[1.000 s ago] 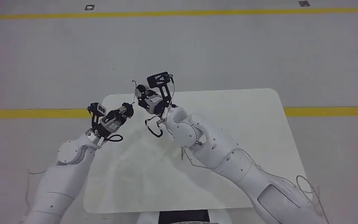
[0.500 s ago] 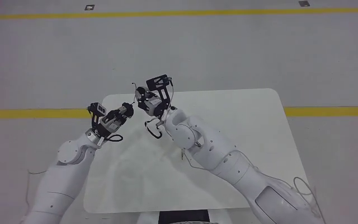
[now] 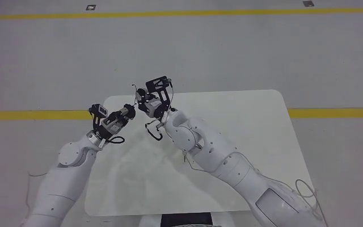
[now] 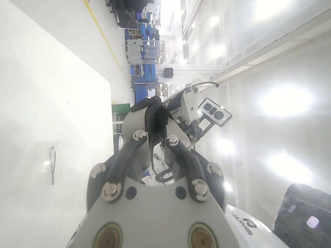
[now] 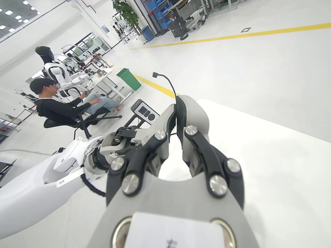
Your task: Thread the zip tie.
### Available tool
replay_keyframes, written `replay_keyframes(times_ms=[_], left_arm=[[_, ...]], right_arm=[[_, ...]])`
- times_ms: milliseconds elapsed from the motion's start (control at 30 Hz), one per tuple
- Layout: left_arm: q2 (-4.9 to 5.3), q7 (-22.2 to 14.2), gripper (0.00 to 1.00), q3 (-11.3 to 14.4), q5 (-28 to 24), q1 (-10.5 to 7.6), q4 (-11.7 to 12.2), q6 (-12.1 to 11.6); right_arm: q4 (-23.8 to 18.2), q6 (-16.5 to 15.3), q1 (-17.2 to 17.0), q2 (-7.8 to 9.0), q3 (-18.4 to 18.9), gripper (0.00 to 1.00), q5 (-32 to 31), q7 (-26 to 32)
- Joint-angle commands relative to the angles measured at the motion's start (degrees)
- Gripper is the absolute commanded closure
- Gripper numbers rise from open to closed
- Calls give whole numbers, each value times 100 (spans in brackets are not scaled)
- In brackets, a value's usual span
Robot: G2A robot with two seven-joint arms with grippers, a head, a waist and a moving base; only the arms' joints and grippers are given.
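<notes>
Your right fingers (image 5: 194, 114) are pressed together, pinching the thin black plastic zip tie (image 5: 170, 83), and its square head curls free above the tips. Your left fingers (image 4: 134, 122) are pressed together too, close by, over the white rounded counter's (image 3: 249, 113) far left corner.

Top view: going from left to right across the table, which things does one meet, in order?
Left hand → right hand, shut on the zip tie → bare right side of the table.
</notes>
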Motion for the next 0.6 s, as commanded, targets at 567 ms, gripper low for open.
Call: replay_keyframes(times_ms=[567], left_arm=[[0,0,100,0,0,0,0,0]], right_arm=[[54,-41,-114,-107,187,100,-305,98]])
